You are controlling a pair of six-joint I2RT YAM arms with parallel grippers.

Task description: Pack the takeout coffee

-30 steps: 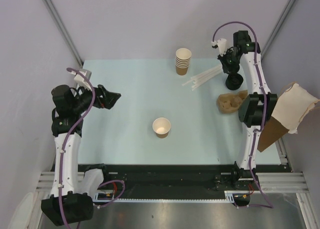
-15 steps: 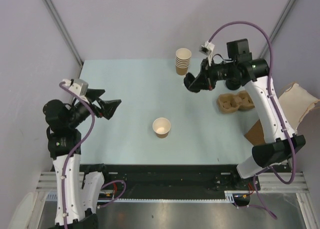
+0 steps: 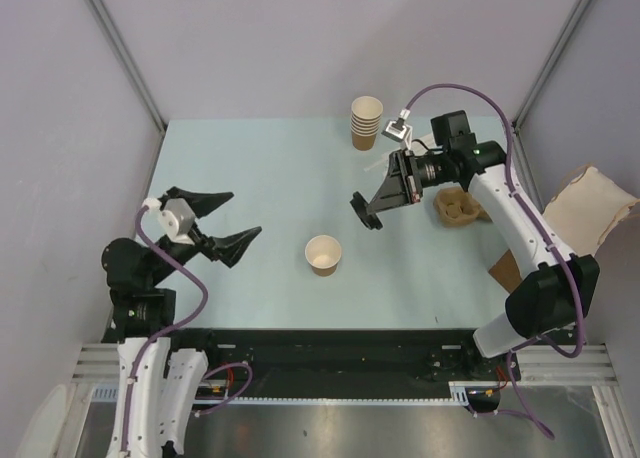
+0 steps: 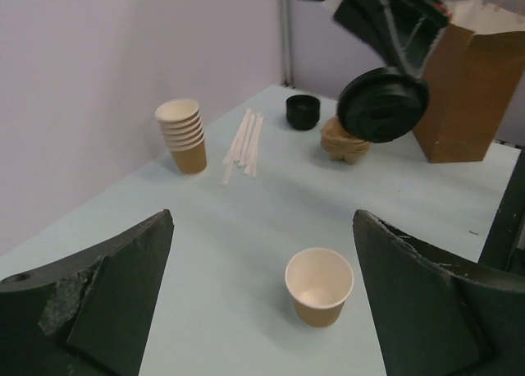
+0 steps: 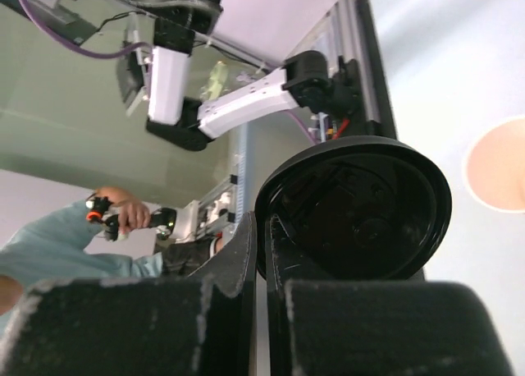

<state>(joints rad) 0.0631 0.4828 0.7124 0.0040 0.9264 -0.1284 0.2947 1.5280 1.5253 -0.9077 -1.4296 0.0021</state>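
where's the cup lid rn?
Top view, right of centre: the lid is held off the table by the right gripper, just up-right of the lone open cup.

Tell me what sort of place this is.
Probably a lab test bench staged as a coffee counter: a pale blue table between plain walls, with a stack of paper cups, straws and a paper bag.
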